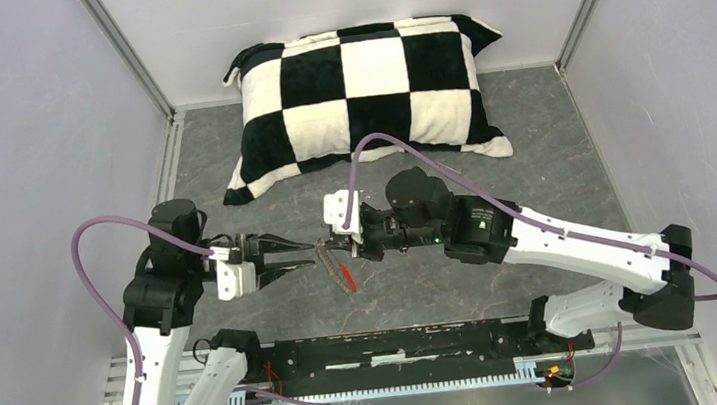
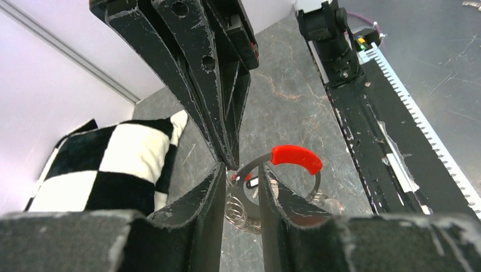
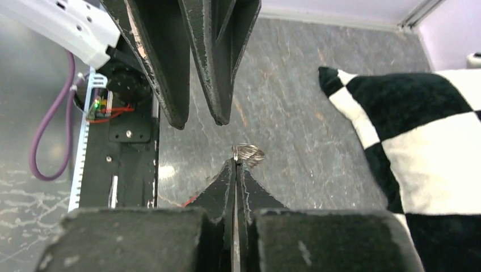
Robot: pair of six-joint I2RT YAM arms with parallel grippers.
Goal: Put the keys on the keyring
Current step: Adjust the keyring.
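1. Top: high, from near edge, looks down on table toward pillow.
2. Left wrist: close, faces right gripper.
3. Right wrist: close, faces left gripper. All share keyring.

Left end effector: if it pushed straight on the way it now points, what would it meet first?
Most likely the keyring, hanging just ahead of the left end effector and its open fingers, held by the shut right end effector; depth is hard to judge.

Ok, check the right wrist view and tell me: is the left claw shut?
No, the left claw has a clear gap between its fingertips, while the right claw is pinched shut on the keyring.
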